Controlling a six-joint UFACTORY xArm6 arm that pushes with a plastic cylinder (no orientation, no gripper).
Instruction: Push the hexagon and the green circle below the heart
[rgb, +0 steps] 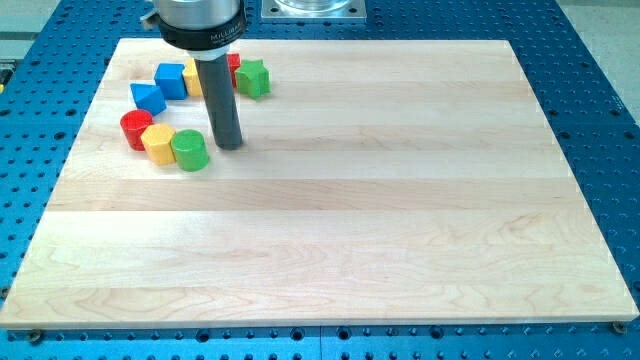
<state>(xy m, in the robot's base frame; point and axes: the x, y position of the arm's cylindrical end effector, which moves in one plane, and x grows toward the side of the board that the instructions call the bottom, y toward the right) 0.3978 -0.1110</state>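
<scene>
While upright over the wooden board (400, 200), my tip (230, 146) just right of the green circle (189, 149), no hand.

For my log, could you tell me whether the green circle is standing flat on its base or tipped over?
Standing flat. The green circle shows its round top face upward, beside the yellow hexagon, with my tip just to the view's right.

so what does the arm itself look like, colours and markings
Only my arm's end shows: a silver metal collar above a black ring with small white lettering, too small to read. Below it hangs a straight dark grey cylindrical rod ending in my tip. No cables or gripper show.
</scene>
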